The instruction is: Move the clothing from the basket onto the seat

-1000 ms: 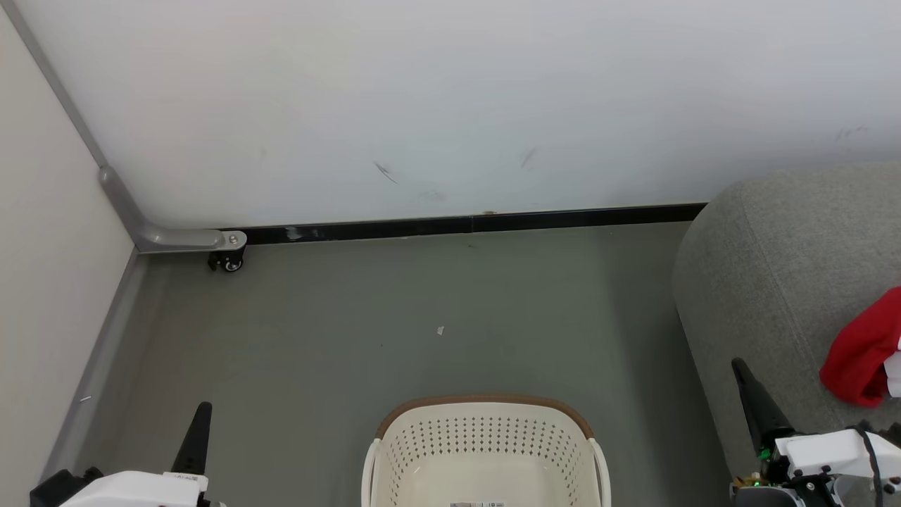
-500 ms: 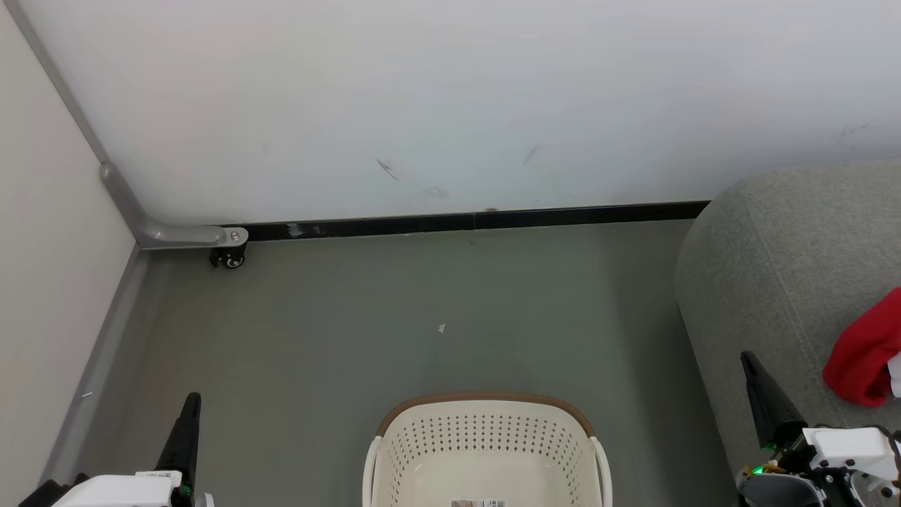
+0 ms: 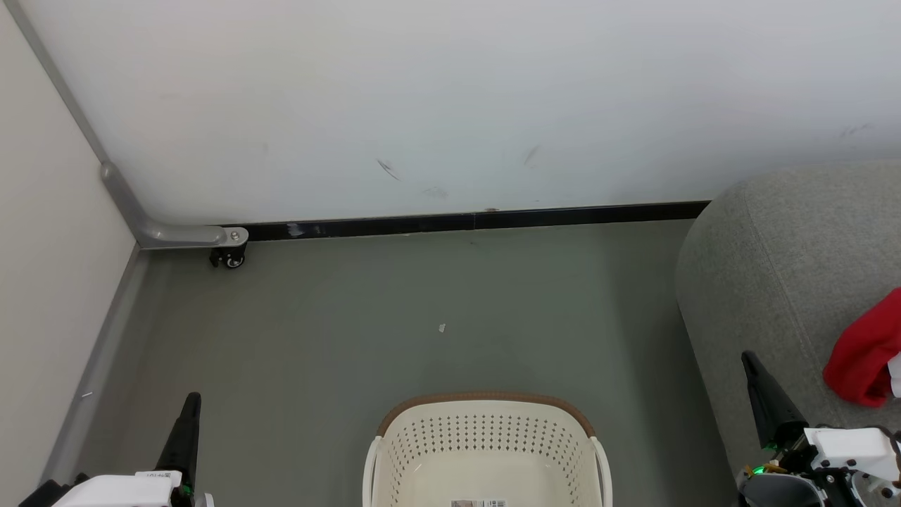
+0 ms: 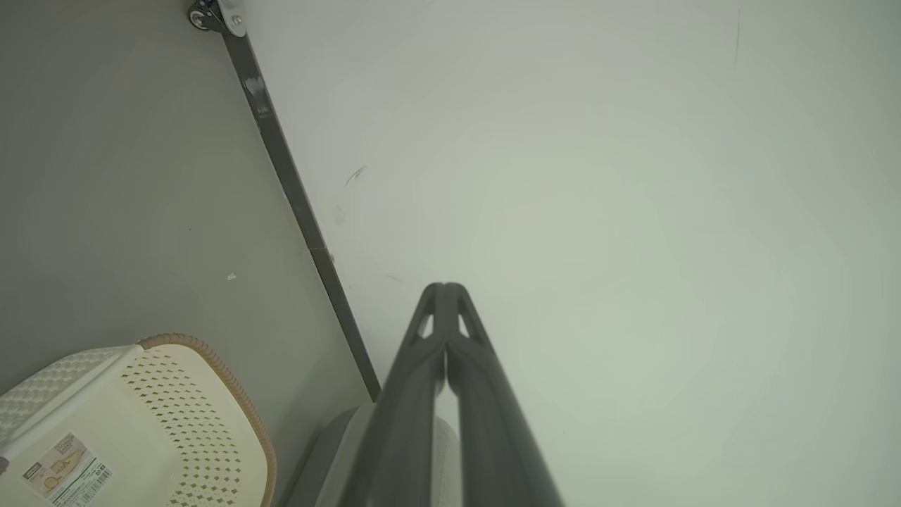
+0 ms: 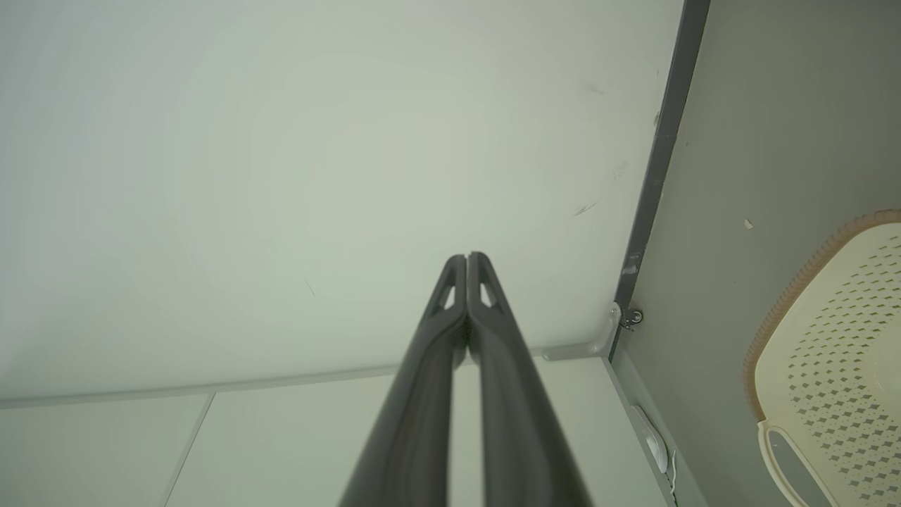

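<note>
Fingers pressed together on both the left hand (image 3: 191,400) and the right hand (image 3: 747,358), clamped on nothing, pointing toward the white wall (image 3: 450,105). Between the two hands, down on the grey floor (image 3: 422,296), the basket (image 3: 486,403), well apart from either, with a label (image 3: 479,503) on its bottom. Just to the right of the right hand and clear of its fingers, the red clothing (image 3: 862,352), lying on the seat (image 3: 774,246), itself beside that same hand and to the basket's right.
</note>
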